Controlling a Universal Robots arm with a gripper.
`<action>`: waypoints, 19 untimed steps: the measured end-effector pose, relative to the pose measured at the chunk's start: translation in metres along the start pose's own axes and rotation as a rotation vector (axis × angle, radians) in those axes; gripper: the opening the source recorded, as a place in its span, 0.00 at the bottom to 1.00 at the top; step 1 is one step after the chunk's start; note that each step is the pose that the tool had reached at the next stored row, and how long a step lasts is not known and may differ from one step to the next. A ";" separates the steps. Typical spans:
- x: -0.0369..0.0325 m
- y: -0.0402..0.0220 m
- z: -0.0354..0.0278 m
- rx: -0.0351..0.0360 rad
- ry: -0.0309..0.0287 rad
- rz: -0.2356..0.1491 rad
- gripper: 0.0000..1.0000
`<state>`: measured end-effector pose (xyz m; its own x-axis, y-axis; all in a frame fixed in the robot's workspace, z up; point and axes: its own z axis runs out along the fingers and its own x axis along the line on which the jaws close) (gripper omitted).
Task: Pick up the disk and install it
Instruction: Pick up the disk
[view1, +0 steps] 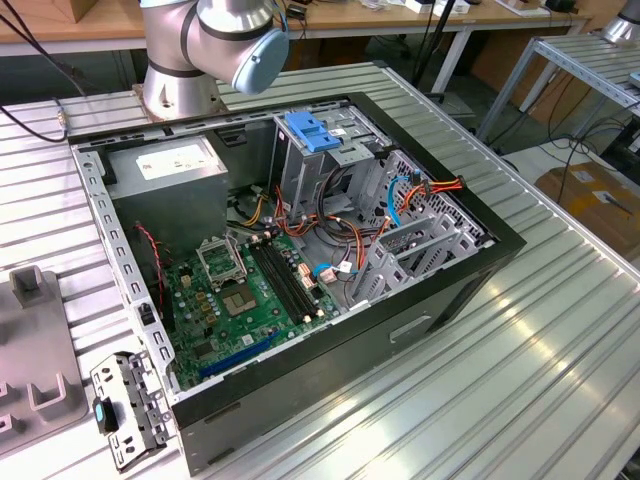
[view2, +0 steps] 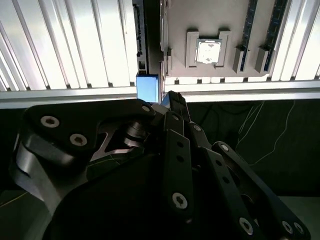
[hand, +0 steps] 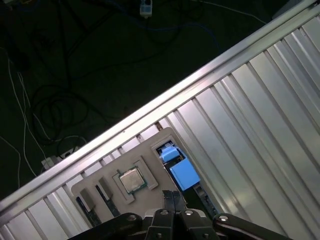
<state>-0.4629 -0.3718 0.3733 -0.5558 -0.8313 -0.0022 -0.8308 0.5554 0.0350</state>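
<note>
The disk is in view. My gripper (hand: 173, 194) is shut with nothing between its fingers, and it hangs above the table's edge. In both wrist views it points down at a grey parts tray (hand: 150, 142) that holds a silver processor chip (hand: 130, 180). The disk's blue caddy sits in the end slot of that tray, close under the fingertips (view2: 172, 96). In the exterior view the open computer case (view1: 300, 250) lies on the table with its motherboard (view1: 250, 295) exposed. The arm's base (view1: 180, 60) stands behind the case.
A blue plastic latch (view1: 312, 130) sits on the drive cage (view1: 330, 165) at the case's rear. The grey power-supply box (view1: 170, 165) fills the corner on the exterior view's left. Loose cables (view1: 400, 195) cross the case. A metal bracket (view1: 125, 410) lies by the grey tray (view1: 35, 350).
</note>
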 end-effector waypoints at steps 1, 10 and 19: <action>0.0000 0.0000 0.0000 0.0000 0.0001 -0.002 0.11; 0.0000 0.0000 0.0000 0.0000 0.0001 -0.002 0.11; 0.0000 0.0000 0.0000 0.0000 0.0010 -0.030 0.11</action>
<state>-0.4629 -0.3718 0.3733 -0.5310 -0.8474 -0.0022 -0.8469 0.5306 0.0350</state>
